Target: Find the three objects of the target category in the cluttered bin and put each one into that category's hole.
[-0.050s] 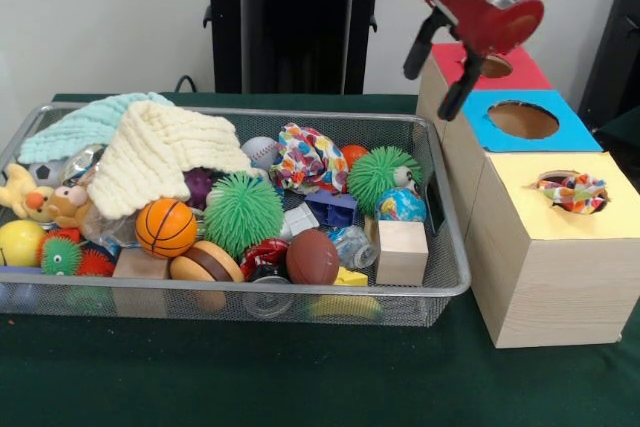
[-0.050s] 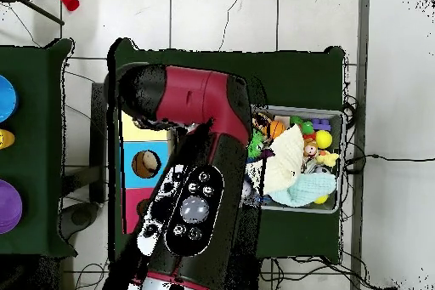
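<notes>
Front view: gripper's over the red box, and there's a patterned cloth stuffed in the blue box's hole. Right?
Not quite. In the front view the patterned cloth sits in the hole of the yellow-topped box, not the blue one; the blue box shows only an empty hole. Nor does the gripper hang over the red box: it's nearest the yellow one.

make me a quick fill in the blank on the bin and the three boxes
1. The patterned cloth sits in the hole of the ____ box.
2. The cream knit cloth is draped over the toys at the bin's ____ end in the front view.
3. The gripper hangs nearest the ____ box.

Missing words: yellow; left; yellow
</notes>
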